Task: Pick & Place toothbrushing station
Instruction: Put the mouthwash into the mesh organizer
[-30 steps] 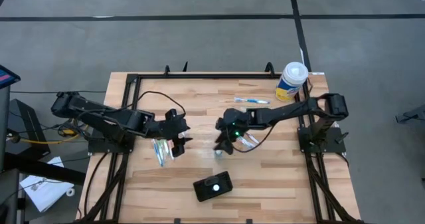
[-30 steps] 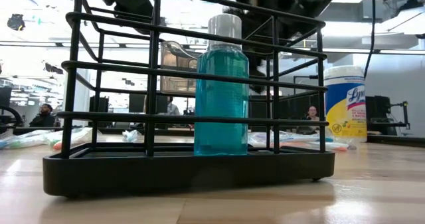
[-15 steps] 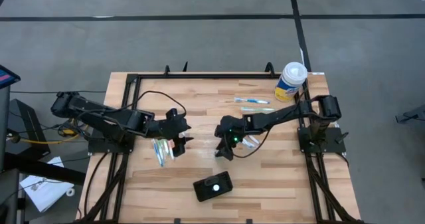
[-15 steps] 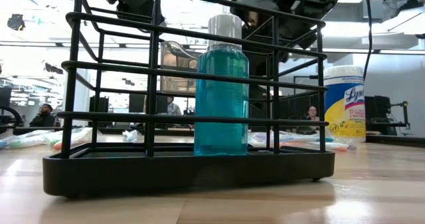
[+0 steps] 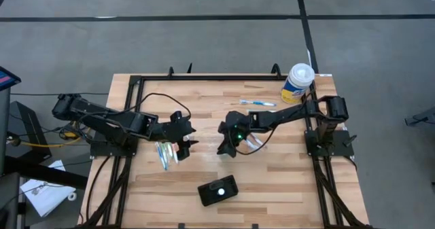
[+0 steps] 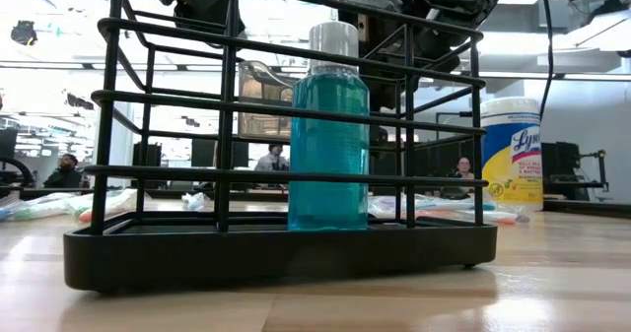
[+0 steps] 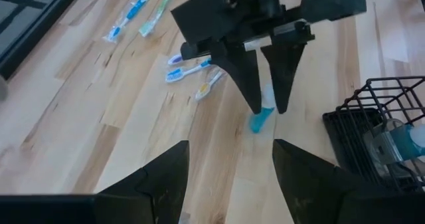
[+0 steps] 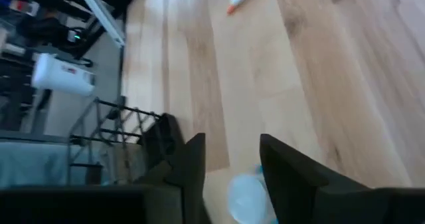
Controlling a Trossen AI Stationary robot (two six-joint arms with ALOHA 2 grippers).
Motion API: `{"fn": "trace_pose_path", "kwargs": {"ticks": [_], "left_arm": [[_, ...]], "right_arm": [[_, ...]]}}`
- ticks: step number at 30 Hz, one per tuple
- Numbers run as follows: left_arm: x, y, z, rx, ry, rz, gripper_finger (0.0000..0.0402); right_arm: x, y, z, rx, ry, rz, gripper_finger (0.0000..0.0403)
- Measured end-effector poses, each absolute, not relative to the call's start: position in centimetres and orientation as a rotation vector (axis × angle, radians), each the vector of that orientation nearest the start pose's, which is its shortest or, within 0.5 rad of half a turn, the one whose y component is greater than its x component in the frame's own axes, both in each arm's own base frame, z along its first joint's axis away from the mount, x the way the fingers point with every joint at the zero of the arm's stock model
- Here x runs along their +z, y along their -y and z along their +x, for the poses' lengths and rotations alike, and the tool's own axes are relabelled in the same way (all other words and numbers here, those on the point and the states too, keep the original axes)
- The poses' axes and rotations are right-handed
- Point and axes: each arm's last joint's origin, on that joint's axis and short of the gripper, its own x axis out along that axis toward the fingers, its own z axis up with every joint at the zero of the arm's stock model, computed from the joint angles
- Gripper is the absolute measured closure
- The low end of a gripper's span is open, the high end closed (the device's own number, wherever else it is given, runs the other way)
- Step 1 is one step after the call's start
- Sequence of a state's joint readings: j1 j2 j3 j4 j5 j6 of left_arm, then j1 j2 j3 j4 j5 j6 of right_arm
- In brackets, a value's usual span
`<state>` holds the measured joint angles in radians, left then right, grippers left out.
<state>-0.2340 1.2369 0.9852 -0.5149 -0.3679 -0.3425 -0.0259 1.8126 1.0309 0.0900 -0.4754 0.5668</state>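
Note:
The toothbrushing station (image 5: 218,190) is a black block near the table's near edge. The low view shows it as a black wire rack (image 6: 276,243) standing on its base, with a blue bottle (image 6: 328,135) inside. My right gripper (image 5: 226,151) hangs over the table's middle, far of the station. It is open, fingers pointing down on either side of a small blue-and-white tube (image 7: 261,117) on the wood. My left gripper (image 5: 185,142) is open and empty, left of the right one. My right gripper (image 7: 269,111) comes from above with a finger on each side of the small tube (image 8: 247,194), which lies on the table. I cannot tell whether the fingers touch it.
A white-and-yellow wipes canister (image 5: 298,83) stands at the far right corner. Loose toothbrushes (image 5: 257,103) lie far of the right gripper, and wrapped ones (image 5: 166,154) lie beside the left gripper. A black frame (image 5: 204,77) runs along the far edge.
My right gripper has dipped toward the near edge and come back, ending slightly closer to the table's left edge and still over the small tube.

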Motion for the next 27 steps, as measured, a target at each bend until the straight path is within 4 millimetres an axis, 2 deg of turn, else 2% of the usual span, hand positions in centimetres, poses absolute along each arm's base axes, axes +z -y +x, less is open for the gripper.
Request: {"fn": "trace_pose_path", "kwargs": {"ticks": [7, 10, 16, 27], "left_arm": [[28.4, 4.9, 24.9, 0.237, -0.704, -0.082, 0.0192], [28.4, 4.9, 24.9, 0.236, -0.705, -0.087, 0.0192], [28.4, 4.9, 24.9, 0.236, -0.705, -0.087, 0.0192], [28.4, 4.5, 25.0, 0.245, -0.709, -0.097, 0.0192]], "right_arm": [[17.2, 0.1, 37.2, 0.270, -0.788, 0.757, 0.0186], [16.7, 0.0, 36.8, 0.263, -0.835, 0.730, 0.0166], [15.8, -0.2, 35.9, 0.234, -0.946, 0.655, 0.0174], [16.0, 0.5, 36.2, 0.204, -0.903, 0.629, 0.0208]]}}
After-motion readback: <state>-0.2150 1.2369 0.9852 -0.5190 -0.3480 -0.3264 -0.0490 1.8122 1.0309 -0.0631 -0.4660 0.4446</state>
